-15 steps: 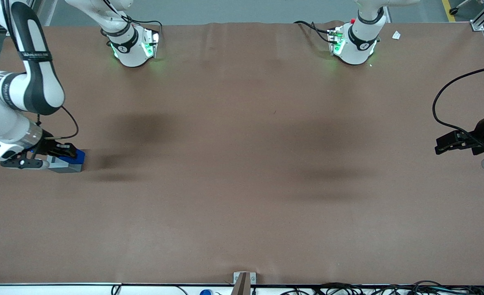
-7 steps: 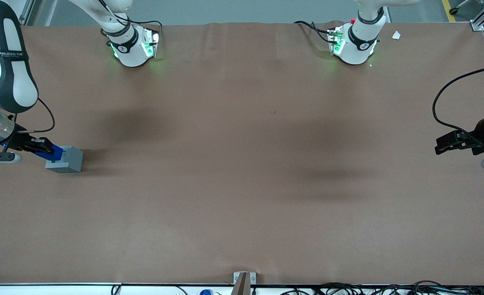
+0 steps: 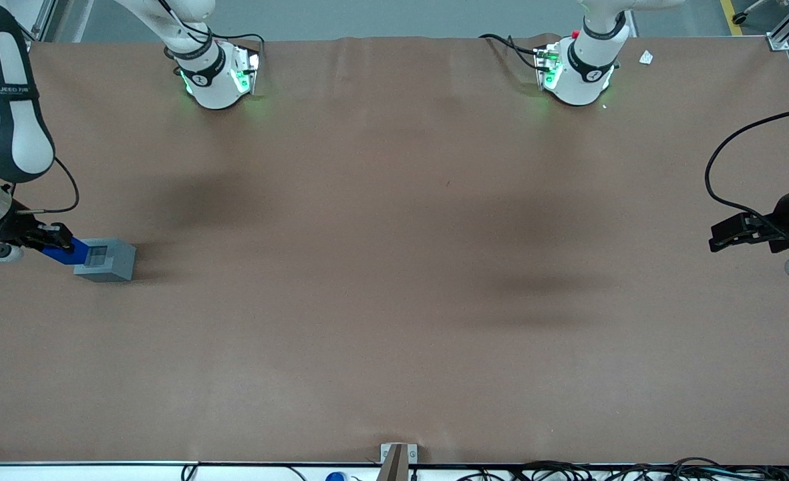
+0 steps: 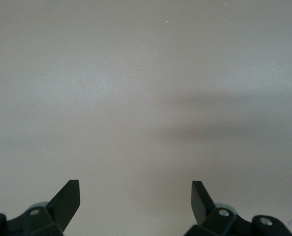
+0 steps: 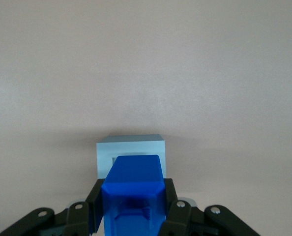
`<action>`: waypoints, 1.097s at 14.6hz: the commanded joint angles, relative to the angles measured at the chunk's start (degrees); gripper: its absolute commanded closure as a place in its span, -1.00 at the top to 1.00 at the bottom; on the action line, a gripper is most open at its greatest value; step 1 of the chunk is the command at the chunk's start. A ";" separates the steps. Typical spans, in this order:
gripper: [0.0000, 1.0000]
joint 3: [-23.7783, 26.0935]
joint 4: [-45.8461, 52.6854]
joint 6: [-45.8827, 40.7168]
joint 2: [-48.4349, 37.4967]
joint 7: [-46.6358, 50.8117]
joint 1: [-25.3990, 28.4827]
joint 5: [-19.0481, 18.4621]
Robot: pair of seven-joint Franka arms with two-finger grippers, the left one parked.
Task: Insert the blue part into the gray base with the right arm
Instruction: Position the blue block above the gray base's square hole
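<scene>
Blue part [image 5: 132, 189], clamped in claw [image 5: 131, 209], points lengthwise toward gray base [image 3: 105, 260].

A brown table cover [image 3: 394, 267] spans the scene under soft shadows, with what looks like grey floor [image 3: 381, 17] above.

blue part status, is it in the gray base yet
End effector shut on blue part, beside the gray base. Part not yet in the socket. Nothing in the way.

White lettering on the right arm [image 3: 8, 87] black sleeve band reads roughly "WANJEED"; nothing else legible
</scene>
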 commanded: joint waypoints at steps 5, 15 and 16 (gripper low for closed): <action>-0.74 1.17 -1.95 3.34 1.61 -0.59 -1.41 2.27; -0.75 1.25 -1.87 3.34 3.19 -0.07 -0.79 4.20; -0.75 1.25 -1.87 3.34 3.28 -0.07 -0.79 4.30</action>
